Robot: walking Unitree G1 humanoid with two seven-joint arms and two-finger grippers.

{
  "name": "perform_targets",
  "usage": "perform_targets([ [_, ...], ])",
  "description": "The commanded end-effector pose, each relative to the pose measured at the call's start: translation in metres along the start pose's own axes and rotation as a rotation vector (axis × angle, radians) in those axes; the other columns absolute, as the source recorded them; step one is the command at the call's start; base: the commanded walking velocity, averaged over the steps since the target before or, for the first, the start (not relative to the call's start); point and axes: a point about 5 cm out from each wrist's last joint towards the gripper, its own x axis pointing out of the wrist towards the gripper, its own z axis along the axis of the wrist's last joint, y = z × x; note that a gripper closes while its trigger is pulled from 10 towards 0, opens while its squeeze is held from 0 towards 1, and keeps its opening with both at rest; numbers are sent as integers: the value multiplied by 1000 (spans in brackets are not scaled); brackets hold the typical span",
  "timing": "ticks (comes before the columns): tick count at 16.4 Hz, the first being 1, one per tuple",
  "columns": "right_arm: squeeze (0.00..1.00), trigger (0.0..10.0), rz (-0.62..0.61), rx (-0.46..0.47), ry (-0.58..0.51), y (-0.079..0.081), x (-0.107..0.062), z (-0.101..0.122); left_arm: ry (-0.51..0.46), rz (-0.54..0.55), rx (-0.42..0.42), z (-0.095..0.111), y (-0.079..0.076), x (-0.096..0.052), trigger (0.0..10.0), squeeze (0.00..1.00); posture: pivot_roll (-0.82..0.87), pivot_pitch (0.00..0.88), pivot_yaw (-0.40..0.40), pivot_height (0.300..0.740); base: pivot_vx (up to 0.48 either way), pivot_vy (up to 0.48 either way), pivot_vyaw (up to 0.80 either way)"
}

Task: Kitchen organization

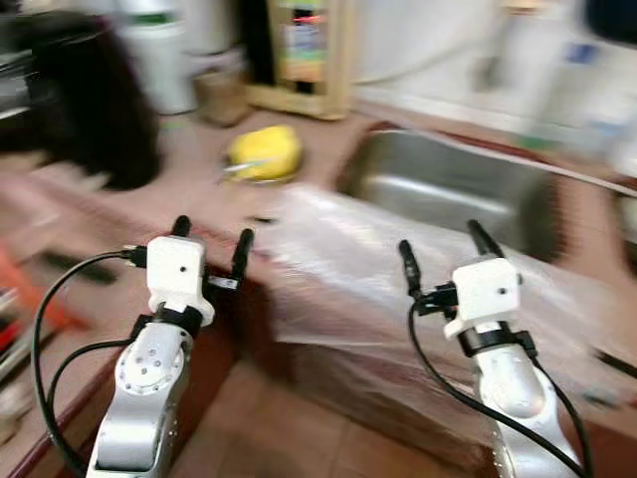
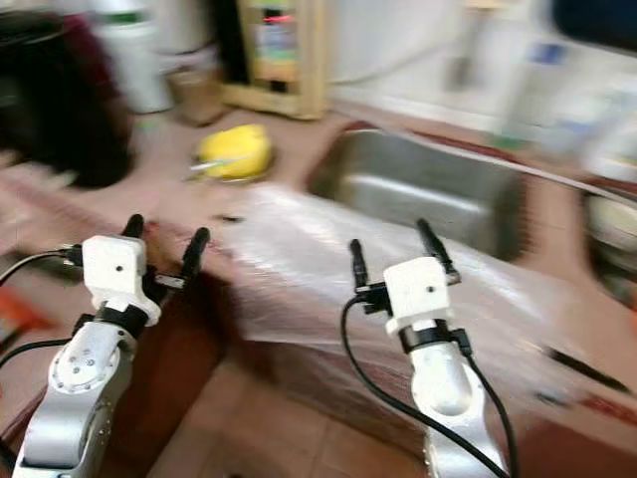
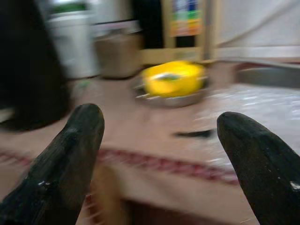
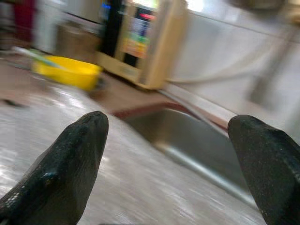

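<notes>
Both arms are raised nearest my camera, short of the sink (image 1: 448, 189). Left gripper (image 1: 212, 237) hangs left of the sink, before the surface (image 1: 189, 189) edge, fingers spread wide, holding nothing. Beyond it, just left of the sink, a yellow bowl (image 1: 264, 151) sits on the surface. Clear plastic sheet (image 1: 338, 259) drapes the edge in front of the sink, probably as protection. Right gripper (image 1: 445, 249) hovers over that sheet, equally wide and empty. I judge both are readied for an approach; motion blur hides finer detail.
</notes>
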Motion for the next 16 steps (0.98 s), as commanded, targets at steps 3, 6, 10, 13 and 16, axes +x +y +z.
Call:
perform_targets([
  [3, 0, 10000, -10, -9, -17, -4, 1, 4, -36, -9, 26, 7, -2, 3, 10000, 0, 97, 78, -11, 740, 0, 0, 0],
  [6, 0, 10000, -7, -9, -23, -3, 1, 5, -38, -44, 10, 9, -5, 3, 10000, 0, 96, 76, -10, 740, 0, 0, 0],
  [10, 0, 10000, -4, -9, -26, -3, 2, 5, -43, -69, 9, 9, -7, 2, 10000, 0, 100, 79, -11, 740, 0, 0, 0],
  [13, 0, 10000, 7, -14, -33, 0, 2, 6, -53, -75, 11, 11, -7, 1, 10000, 0, 103, 78, -11, 740, 90, 0, 0],
  [16, 0, 10000, 13, -16, -36, 0, 2, 7, -56, -77, 9, 11, -7, 1, 10000, 0, 103, 81, -14, 740, 285, 0, 0],
])
